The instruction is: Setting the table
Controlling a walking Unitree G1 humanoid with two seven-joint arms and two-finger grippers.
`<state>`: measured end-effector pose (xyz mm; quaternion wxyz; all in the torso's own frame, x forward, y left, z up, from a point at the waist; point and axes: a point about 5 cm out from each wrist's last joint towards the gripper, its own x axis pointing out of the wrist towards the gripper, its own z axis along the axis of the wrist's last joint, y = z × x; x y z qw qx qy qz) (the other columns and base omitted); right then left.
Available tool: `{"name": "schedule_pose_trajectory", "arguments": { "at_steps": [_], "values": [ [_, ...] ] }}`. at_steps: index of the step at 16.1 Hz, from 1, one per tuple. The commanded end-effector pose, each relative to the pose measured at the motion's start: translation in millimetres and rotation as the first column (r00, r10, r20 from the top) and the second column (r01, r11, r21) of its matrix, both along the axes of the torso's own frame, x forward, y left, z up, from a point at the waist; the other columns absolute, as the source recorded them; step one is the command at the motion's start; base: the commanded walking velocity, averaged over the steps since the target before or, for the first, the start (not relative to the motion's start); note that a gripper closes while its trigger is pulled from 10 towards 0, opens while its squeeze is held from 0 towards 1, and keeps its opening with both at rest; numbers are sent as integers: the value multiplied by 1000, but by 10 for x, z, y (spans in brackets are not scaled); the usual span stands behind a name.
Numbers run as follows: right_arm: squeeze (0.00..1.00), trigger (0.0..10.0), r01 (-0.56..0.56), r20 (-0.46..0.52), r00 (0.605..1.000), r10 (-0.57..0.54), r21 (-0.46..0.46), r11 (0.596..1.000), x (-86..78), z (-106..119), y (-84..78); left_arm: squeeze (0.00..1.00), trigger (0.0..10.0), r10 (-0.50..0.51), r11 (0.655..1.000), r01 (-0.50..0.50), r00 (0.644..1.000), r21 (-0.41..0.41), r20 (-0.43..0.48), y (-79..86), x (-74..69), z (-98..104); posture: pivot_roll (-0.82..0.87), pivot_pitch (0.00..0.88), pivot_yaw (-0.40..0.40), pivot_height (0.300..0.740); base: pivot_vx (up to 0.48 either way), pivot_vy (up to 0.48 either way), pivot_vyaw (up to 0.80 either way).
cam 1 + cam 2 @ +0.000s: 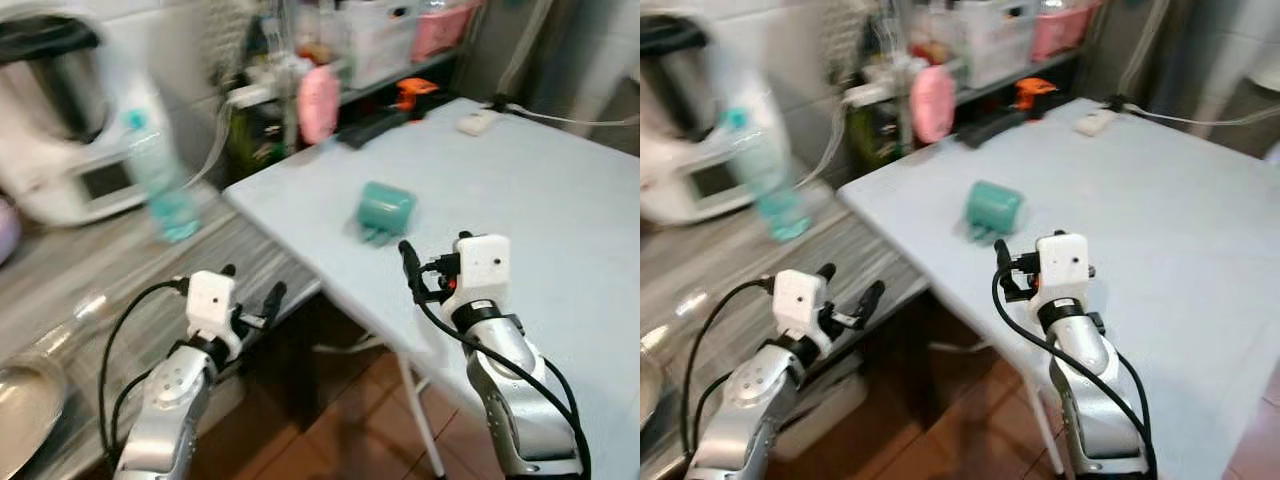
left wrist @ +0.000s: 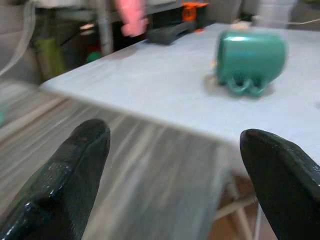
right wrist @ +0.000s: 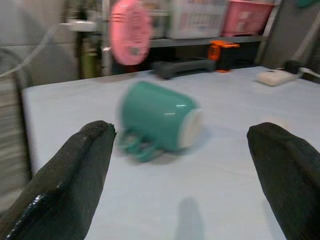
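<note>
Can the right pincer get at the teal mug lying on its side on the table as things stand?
Probably yes: the right pincer is open, aimed at the teal mug, with only bare table between them.

White kitchen machine (image 1: 75, 130) and blurred teal bottle (image 1: 160, 185) on striped counter (image 1: 110, 290); pink fan (image 1: 319, 102) behind.

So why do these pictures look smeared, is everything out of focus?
Mostly motion blur. In the left eye view the bottle and shelf clutter streak, while the left gripper and right gripper stay fairly crisp. In the right wrist view the teal mug lying on its side is soft-edged; the left wrist view blurs the table edge too.
</note>
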<state>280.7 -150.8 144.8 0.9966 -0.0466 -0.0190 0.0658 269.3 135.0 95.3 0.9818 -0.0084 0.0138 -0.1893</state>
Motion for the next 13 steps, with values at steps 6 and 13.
{"name": "schedule_pose_trajectory", "arguments": {
  "at_steps": [6,13],
  "values": [
    [0,10000,14,9,1000,-14,-6,1000,29,11,-31,0,10000,-22,1000,22,1000,5,-21,-16,-35,-35,-23,0,40,740,0,0,0],
    [0,10000,94,-9,996,-94,-16,995,39,19,-179,0,10000,-219,975,221,974,26,-52,-149,-157,7,-29,15,68,740,0,0,0]
  ]
}}
